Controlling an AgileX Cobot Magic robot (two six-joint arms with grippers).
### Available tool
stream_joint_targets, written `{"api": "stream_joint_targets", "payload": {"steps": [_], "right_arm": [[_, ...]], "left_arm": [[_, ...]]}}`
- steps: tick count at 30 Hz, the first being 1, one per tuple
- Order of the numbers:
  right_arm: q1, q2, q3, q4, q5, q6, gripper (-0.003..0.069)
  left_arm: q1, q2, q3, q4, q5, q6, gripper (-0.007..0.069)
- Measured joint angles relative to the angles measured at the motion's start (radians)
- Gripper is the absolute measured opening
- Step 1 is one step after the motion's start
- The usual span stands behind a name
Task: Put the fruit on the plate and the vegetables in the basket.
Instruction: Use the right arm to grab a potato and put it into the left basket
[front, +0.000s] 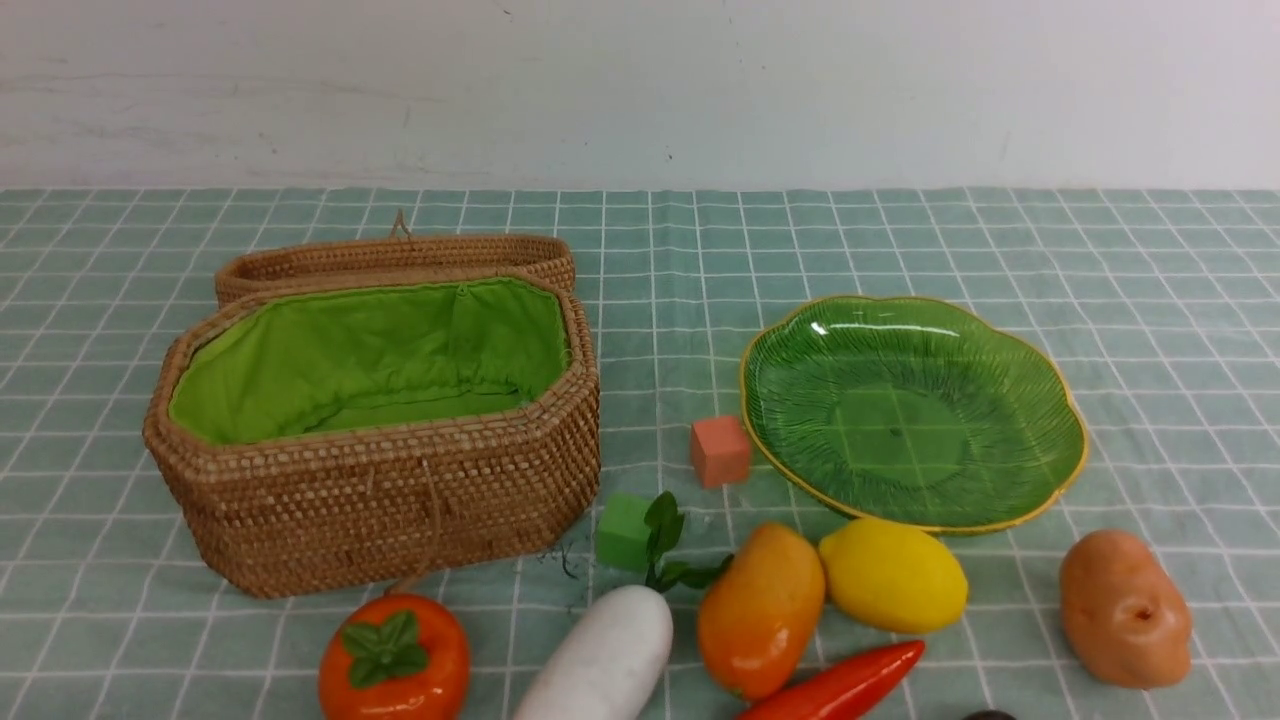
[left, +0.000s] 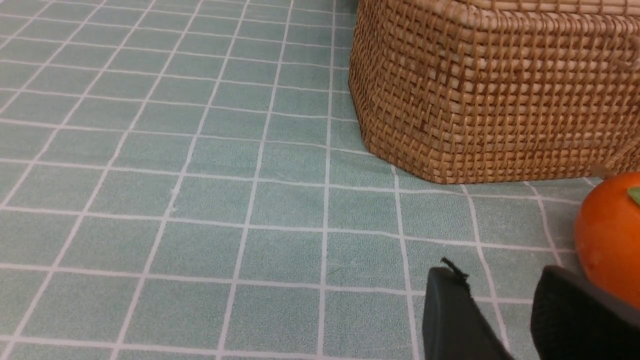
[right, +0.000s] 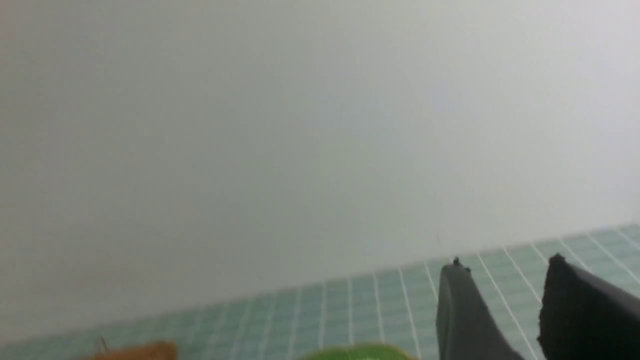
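Basket (front: 380, 500) (lid folded back) is taken as ref. Plate (front: 910, 410) is set to its right. Persimmon (front: 395, 660), radish (front: 600, 660), mango (front: 760, 610), lemon (front: 892, 575), chili (front: 840, 685) & potato (front: 1125, 610) are laid in front of it, trailing rightward. L gripper (left: 500, 280) & R gripper (right: 505, 261): jaws are held apart, nothing gripped.

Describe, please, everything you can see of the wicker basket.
The basket is brown woven wicker, elongated and octagonal, with a bright green cloth lining. Its attached lid lies open behind it. It stands upright on the checked tablecloth, on the robot's left; nothing shows inside. The persimmon sits just in front.
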Motion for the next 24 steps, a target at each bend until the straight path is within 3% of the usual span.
{"api": "stream_joint_targets", "payload": {"steps": [7,11,17,19,24], "right_arm": [[0.000,0.212,0.054,-0.033,0.144,-0.021,0.0241],[0.000,0.373,0.072,0.027,0.242,-0.037,0.0241],[0.000,0.529,0.072,0.101,0.256,-0.052,0.0271],[0.000,0.605,0.064,0.123,0.266,-0.078,0.0335],[0.000,0.749,0.018,0.148,0.273,-0.105,0.0584]], "left_arm": [[0.000,0.000,0.000,0.000,0.000,0.000,0.0239],[0.000,0.000,0.000,0.000,0.000,0.000,0.0239],[0.000,0.000,0.000,0.000,0.000,0.000,0.0239],[0.000,0.000,0.000,0.000,0.000,0.000,0.0239],[0.000,0.000,0.000,0.000,0.000,0.000,0.0239]]}}
